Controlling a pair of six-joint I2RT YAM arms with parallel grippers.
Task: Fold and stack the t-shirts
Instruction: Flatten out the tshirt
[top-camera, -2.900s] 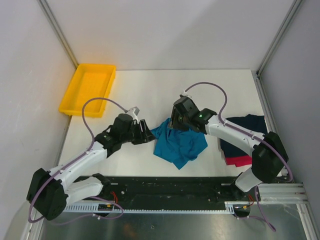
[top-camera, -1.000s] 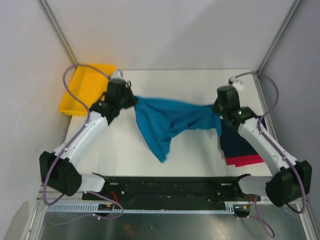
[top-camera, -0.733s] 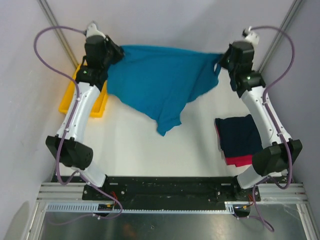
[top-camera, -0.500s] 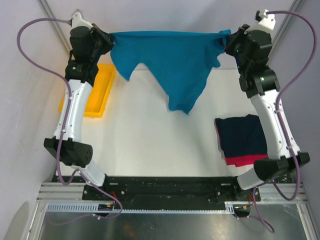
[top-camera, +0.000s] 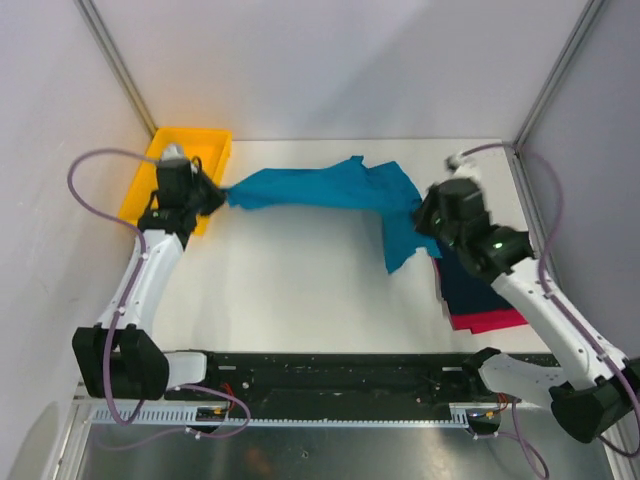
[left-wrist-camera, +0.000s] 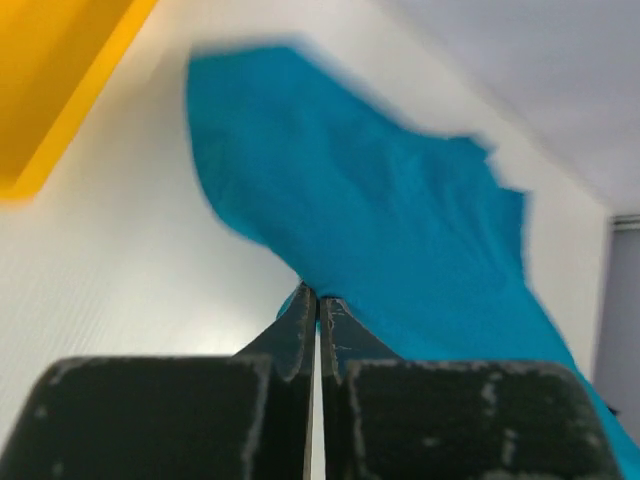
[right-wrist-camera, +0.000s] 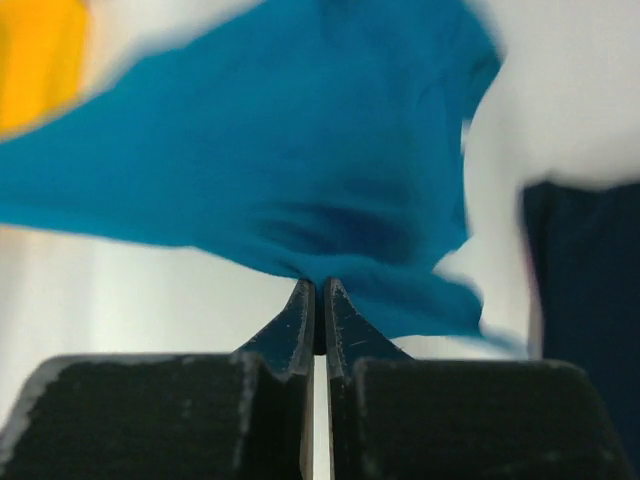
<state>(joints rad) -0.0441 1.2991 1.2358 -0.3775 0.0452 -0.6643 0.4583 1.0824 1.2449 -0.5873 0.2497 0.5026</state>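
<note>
Teal shirt (top-camera: 320, 187): stretched as a band near the worktop's far edge; long axis left to right; loose flap hanging at the right end.
Left gripper (left-wrist-camera: 311, 302): jaws pinched tight on the shirt's left end, beside the yellow tray (top-camera: 200, 150) at the far-left corner.
Right gripper (right-wrist-camera: 318, 292): jaws pinched tight on the shirt's right end, just by the stack.
Stack: navy shirt (top-camera: 482, 285) over red-pink shirt (top-camera: 495, 322), along the right edge.
Nearer arm: neither; one end each.
Open room: bare worktop (top-camera: 300, 290) toward the near edge; probably enough for laying flat.
Contact with worktop: cannot tell.
</note>
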